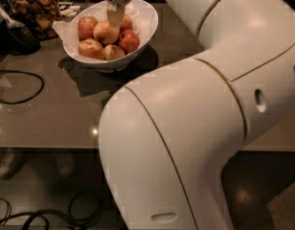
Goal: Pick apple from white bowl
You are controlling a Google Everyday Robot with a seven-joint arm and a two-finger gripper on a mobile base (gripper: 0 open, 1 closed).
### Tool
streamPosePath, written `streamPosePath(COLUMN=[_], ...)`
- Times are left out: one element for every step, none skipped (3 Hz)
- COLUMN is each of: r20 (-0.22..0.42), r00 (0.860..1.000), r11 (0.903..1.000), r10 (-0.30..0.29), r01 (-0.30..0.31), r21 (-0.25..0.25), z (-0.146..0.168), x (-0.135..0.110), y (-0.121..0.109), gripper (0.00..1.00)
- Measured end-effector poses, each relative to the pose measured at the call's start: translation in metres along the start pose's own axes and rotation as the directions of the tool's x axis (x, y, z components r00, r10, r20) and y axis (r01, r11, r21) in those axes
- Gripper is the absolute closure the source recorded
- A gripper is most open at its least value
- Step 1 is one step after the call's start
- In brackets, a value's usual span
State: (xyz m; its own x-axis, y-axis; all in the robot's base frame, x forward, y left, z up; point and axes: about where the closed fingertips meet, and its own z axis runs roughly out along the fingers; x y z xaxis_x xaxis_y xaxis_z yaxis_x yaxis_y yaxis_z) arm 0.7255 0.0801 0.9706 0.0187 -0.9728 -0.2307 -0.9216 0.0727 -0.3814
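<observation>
The white bowl (146, 20) with a crumpled paper liner stands at the back left of the grey table and holds several apples. The apple (104, 33), pale yellow-orange with a red blush, lies in the middle of the pile. A deep red apple (130, 40) lies to its right, and smaller orange apples (91, 48) lie around it. My gripper (114, 16) hangs down at a slant from the top edge, with its tip on or just above the top of the apple. My white arm (200, 109) fills the right and centre of the view.
A glass jar of brown snacks (38, 11) stands at the back left beside a dark object (16, 35). A black cable (23, 87) loops on the table's left side. The table's front edge (47, 147) runs across the lower left, with cables on the floor (56, 217) below.
</observation>
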Motion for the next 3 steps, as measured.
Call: streamPosePath(r20=[0.0, 0.0, 0.0], r00=[1.0, 1.0, 1.0], r11=[1.0, 1.0, 1.0], r10=[0.0, 0.0, 0.0], r01=[0.0, 0.0, 0.0], r21=[0.0, 0.0, 0.0], z=[0.0003, 0.0003, 0.0003], x=[0.0, 0.0, 0.0], y=[0.0, 0.0, 0.0], gripper=[0.59, 0.36, 0.13])
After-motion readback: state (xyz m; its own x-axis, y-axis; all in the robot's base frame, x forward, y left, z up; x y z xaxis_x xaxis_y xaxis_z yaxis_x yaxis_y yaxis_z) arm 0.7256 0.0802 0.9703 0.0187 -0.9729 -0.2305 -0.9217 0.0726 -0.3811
